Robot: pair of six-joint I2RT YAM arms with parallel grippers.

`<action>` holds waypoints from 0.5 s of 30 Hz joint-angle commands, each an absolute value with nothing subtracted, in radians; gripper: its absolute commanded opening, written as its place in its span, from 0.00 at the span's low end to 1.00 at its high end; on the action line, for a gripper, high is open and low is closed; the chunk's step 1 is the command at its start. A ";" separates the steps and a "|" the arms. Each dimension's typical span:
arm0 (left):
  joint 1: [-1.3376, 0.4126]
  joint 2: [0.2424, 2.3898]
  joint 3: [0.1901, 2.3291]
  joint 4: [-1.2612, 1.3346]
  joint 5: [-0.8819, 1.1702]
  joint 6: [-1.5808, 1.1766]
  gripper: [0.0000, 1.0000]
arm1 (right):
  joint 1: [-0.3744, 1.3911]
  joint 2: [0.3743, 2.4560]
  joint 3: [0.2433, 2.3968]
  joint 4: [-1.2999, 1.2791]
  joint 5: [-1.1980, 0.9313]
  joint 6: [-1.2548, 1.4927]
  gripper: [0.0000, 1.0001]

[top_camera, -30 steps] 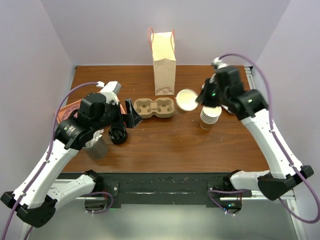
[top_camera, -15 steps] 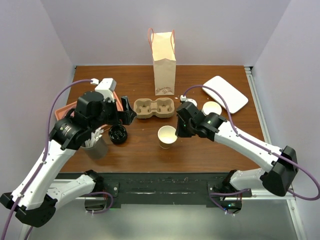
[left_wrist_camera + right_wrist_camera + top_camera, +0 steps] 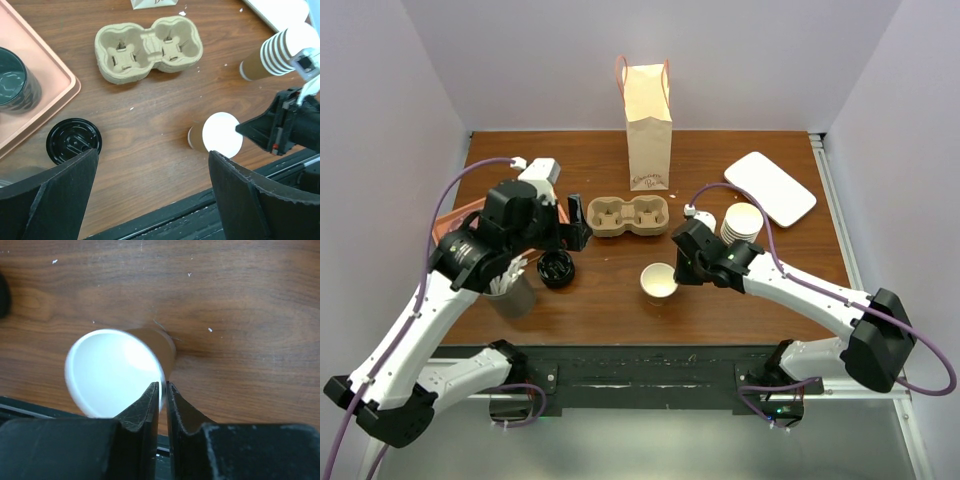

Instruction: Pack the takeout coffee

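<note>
The takeout coffee is out of view; no lidded cup shows. A lidless cream paper cup (image 3: 660, 282) (image 3: 220, 135) (image 3: 115, 372) stands at the front middle of the table. My right gripper (image 3: 678, 268) (image 3: 161, 390) is shut on its rim, one finger inside the cup and one outside. A loose black lid (image 3: 556, 269) (image 3: 74, 141) lies to the cup's left. My left gripper (image 3: 565, 235) (image 3: 154, 155) hangs wide open above the table between lid and cup, holding nothing.
A cardboard two-cup carrier (image 3: 628, 215) (image 3: 149, 47) sits mid-table before a tall paper bag (image 3: 648, 125). A stack of cups (image 3: 742, 225) (image 3: 272, 55) and a white tray (image 3: 770, 187) are at right. At left are a pink tray (image 3: 45, 95) and a metal cup (image 3: 510, 290).
My right arm carried the paper cup from beside the stack at back right down to the front middle and stood it on the table. The left arm shifted only slightly.
</note>
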State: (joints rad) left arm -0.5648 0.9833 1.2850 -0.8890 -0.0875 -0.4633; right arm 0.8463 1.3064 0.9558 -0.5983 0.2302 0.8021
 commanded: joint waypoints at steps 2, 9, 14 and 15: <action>-0.568 1.031 1.324 -0.910 -0.113 -0.411 0.96 | 0.851 1.293 0.950 -0.561 0.290 0.838 0.22; -0.569 1.107 1.336 -0.940 -0.132 -0.377 0.90 | 0.853 1.273 1.100 -0.715 0.319 0.825 0.29; -0.568 1.215 1.312 -0.957 -0.153 -0.370 0.86 | 0.853 1.187 1.221 -0.778 0.322 0.758 0.32; -0.569 1.230 1.304 -0.954 -0.158 -0.367 0.84 | 0.853 1.174 1.232 -0.784 0.325 0.749 0.32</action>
State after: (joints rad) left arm -0.5648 1.1702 1.2999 -0.9455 -0.1280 -0.4000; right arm 0.8463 1.2716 1.1351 -0.7250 0.2771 0.7975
